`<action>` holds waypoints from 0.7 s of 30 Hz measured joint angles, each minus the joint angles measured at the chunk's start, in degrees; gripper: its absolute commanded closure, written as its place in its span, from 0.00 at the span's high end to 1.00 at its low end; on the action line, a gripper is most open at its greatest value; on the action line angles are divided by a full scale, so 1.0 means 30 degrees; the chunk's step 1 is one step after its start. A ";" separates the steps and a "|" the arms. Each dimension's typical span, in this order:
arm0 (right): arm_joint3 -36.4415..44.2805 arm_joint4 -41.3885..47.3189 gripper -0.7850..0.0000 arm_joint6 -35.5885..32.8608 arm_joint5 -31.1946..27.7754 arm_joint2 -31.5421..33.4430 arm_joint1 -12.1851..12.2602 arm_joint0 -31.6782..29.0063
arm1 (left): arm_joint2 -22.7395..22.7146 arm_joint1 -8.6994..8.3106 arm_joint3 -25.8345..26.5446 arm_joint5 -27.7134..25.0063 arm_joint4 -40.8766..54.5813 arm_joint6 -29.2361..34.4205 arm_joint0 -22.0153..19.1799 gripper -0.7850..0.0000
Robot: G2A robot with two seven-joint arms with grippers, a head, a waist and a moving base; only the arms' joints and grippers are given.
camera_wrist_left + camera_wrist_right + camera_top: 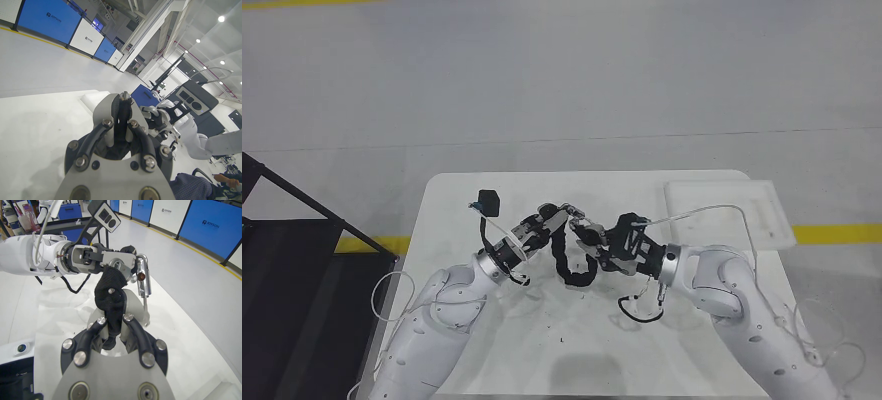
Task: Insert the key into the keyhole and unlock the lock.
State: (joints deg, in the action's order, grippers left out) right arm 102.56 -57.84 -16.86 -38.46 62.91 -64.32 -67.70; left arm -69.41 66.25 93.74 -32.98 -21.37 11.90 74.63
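White table [442, 210] flecked with a few dark specks, on a pale grey floor [542, 80] crossed by 2 yellow lines [832, 234]. The lock [144, 283] is mirror-bright chrome, and its round keyhole [141, 276] is coppery brown. Its sleeve [111, 275] is black woven fabric (the weave shows as fine ribbed ridges). The left gripper [123, 98] and right gripper [117, 298] share 1 scheme: matt pale grey fingers [103, 108], glossy black links [90, 138] and silver screw heads [81, 162]. The tray [742, 210] is milky white. The partition panels [206, 224] alternate blue and white, each framed in black
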 measured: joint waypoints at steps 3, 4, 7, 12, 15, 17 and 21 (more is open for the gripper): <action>0.0232 -0.0113 0.00 0.0542 -0.0091 0.0346 0.0070 -0.0390 | -0.0089 0.0002 0.0007 0.0003 -0.0051 -0.0036 0.0041 0.00; 0.0317 -0.0163 0.00 0.0646 -0.0119 0.0458 0.0095 -0.0507 | -0.0116 0.0002 0.0015 0.0013 -0.0069 -0.0037 0.0052 0.00; 0.0643 -0.0266 0.00 0.0977 -0.0210 0.0877 0.0185 -0.0938 | -0.0184 0.0006 0.0035 0.0047 -0.0096 -0.0056 0.0096 0.00; 0.1146 0.0108 0.00 0.1382 -0.0529 0.1754 0.0361 -0.1768 | -0.0276 0.0015 0.0056 0.0153 -0.0137 -0.0021 0.0155 0.00; 0.1403 0.0471 0.00 0.1342 -0.0695 0.2331 0.0476 -0.2265 | -0.0277 0.0029 0.0169 0.0479 0.0218 0.0139 0.0289 0.00; 0.1533 0.0793 0.00 0.1196 -0.0809 0.2637 0.0543 -0.2556 | -0.0301 0.0013 0.0376 0.0853 0.0279 0.0499 0.0427 0.00; 0.2000 0.1067 0.00 0.0796 -0.1057 0.3508 0.0735 -0.3374 | -0.0693 -0.0161 0.1574 0.2105 0.0332 0.2409 0.1015 0.00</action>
State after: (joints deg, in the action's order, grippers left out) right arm 108.56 -54.64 -14.47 -41.63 73.44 -62.11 -77.82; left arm -71.49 65.77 98.47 -26.66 -20.37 19.13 77.68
